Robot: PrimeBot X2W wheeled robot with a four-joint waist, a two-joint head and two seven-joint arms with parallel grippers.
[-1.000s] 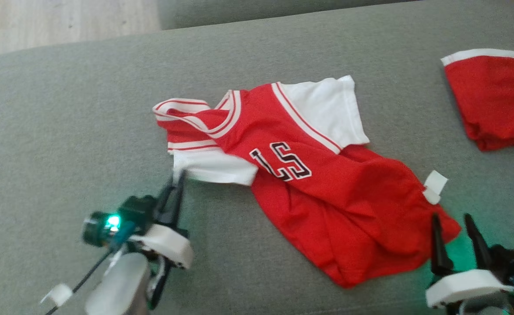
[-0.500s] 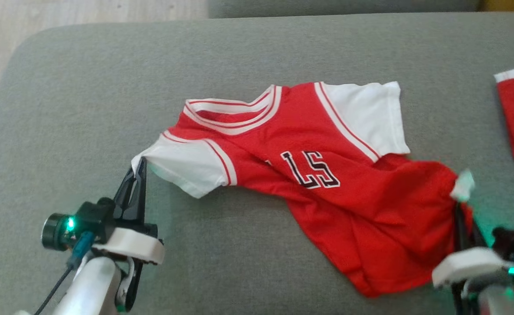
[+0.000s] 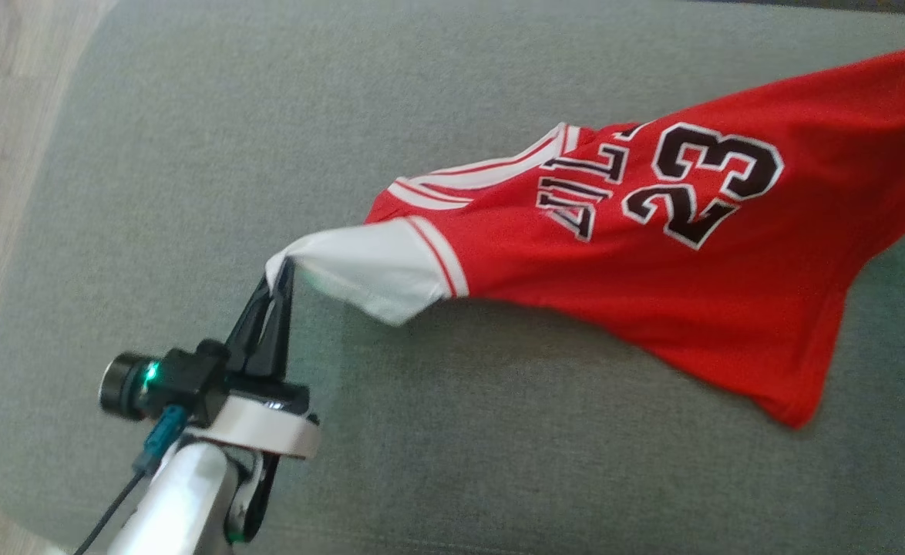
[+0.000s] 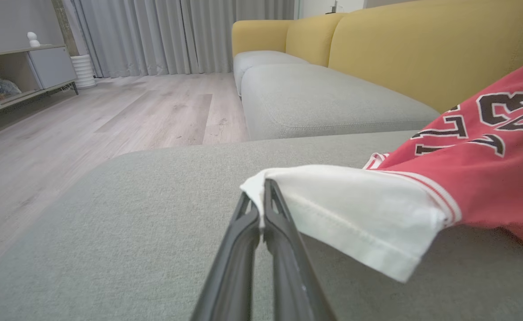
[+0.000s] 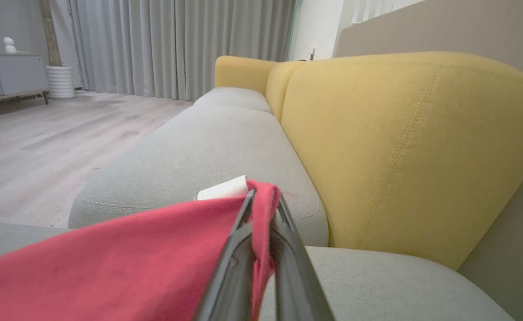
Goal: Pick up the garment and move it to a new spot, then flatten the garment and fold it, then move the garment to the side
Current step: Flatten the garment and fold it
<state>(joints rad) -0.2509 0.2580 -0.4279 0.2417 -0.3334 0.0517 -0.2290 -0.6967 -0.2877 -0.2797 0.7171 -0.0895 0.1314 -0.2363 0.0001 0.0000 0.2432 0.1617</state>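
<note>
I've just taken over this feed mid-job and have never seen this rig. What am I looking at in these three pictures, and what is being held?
This is a wheeled robot with two arms, each ending in an end effector with two long dark fingers. The top-down picture comes from its head camera, looking at a grey sofa seat. The other two come from wrist cameras that look along each arm's fingers. The left end effector is shut on the white sleeve of a red jersey numbered 23. The right end effector is shut on a red edge of it, beside a white tag. The jersey is stretched between them.
</note>
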